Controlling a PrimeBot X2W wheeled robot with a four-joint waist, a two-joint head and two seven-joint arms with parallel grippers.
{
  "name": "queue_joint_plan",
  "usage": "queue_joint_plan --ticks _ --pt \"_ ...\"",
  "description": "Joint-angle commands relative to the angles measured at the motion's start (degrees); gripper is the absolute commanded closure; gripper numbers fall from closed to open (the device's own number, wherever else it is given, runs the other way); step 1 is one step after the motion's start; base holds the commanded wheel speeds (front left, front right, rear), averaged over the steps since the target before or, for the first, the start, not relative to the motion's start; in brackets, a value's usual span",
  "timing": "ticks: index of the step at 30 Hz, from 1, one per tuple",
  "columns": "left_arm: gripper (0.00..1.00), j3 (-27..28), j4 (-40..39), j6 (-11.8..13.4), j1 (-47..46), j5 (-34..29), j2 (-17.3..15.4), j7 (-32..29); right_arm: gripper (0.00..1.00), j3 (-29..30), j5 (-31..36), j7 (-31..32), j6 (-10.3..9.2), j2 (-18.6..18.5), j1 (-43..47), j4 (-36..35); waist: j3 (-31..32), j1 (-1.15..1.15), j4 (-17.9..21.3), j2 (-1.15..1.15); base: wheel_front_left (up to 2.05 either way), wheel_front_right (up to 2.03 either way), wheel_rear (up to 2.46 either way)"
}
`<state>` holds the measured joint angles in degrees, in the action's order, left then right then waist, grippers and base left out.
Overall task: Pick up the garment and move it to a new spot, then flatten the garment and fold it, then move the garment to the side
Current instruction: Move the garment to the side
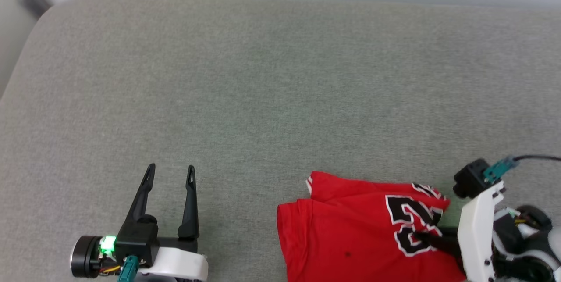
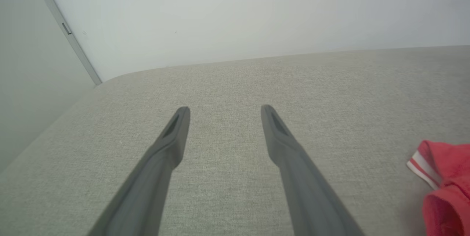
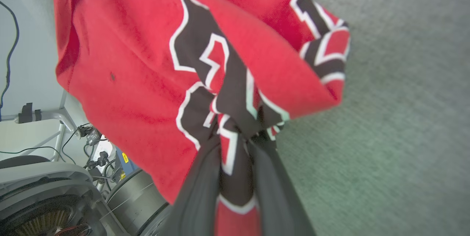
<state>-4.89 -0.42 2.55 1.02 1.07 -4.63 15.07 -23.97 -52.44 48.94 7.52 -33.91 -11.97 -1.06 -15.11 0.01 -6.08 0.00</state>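
The garment (image 1: 350, 229) lay crumpled at the near edge of the grey table (image 1: 263, 76), right of middle. The right gripper (image 3: 238, 133) clenched its jaws on the black number print. The left gripper (image 1: 171, 170) held its jaws spread and empty, well apart from the garment.

The shirt (image 1: 350, 229) is bright red, with a big black number outlined in white, a thin band of red and white stripes at one edge, and one small dark spot on the red. The cushion (image 1: 263, 98) is plain grey-green with a fine woven texture. The left gripper (image 1: 171, 167) is black with a white body and a green light (image 1: 108, 243). The right gripper (image 3: 237, 137) is dark grey.
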Motion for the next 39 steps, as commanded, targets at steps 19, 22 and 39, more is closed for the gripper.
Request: queue_joint_plan --ticks 19,22,39 --pt "0.00 2.93 -2.82 -0.36 -0.17 -0.51 -1.61 0.12 1.00 2.48 4.89 -3.78 -0.06 -13.72 -12.29 -1.12 -2.89 -0.01 19.16 0.00 0.00 0.00 0.00" --pt "0.00 3.59 -3.55 -0.88 -2.00 -0.69 -2.90 0.12 1.00 4.80 7.06 -4.59 -0.06 -15.02 -13.61 2.28 -6.10 -0.01 20.91 0.00 0.00 0.00 0.00" --pt "0.00 4.81 -8.25 -1.88 -10.47 -0.69 -6.64 0.11 1.00 24.61 22.93 -6.16 -0.07 -13.86 -22.34 21.59 -19.74 -0.01 19.07 0.00 0.00 0.00 0.00"
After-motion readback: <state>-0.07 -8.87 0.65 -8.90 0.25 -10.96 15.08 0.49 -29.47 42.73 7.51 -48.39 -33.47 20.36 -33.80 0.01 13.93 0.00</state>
